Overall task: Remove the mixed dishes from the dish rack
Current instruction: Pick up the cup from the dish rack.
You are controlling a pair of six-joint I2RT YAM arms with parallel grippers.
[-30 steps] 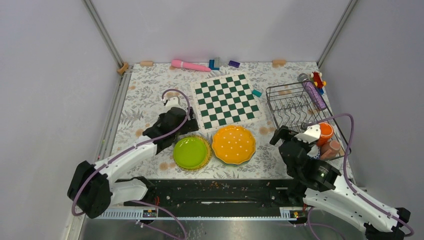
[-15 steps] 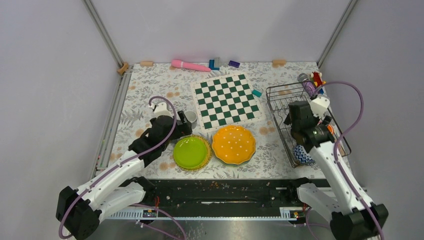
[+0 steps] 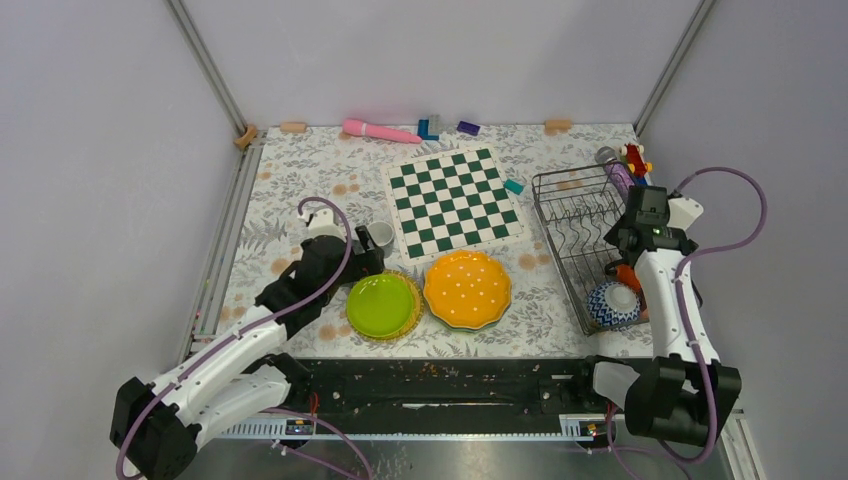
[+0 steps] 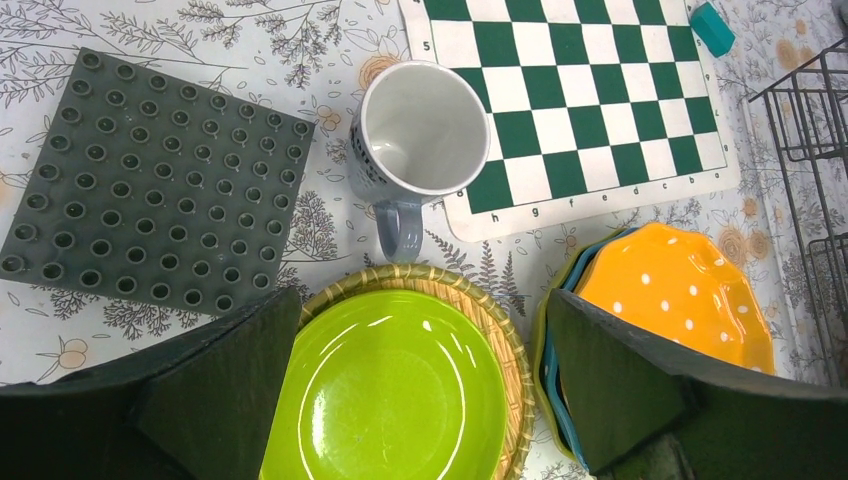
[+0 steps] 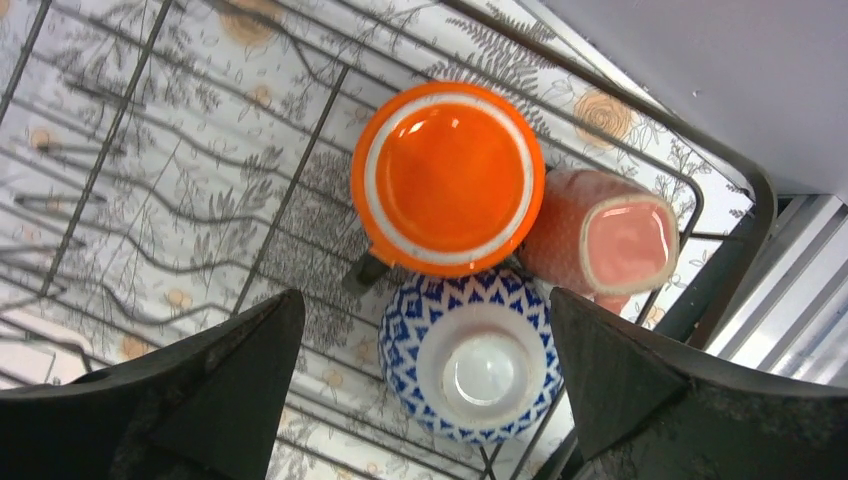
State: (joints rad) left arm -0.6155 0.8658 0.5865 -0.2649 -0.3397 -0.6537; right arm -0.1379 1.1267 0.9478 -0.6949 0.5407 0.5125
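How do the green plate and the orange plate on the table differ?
The green plate is plain with a smooth round rim; the orange plate has white dots and a scalloped rim. The green plate sits on a woven tray; the orange plate tops a stack of other plates. Both lie flat, out of the dish rack.

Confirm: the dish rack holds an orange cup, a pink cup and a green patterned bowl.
Wrong colour: the patterned bowl is blue and white, per the right wrist view. The dish rack also holds the orange cup and pink cup.
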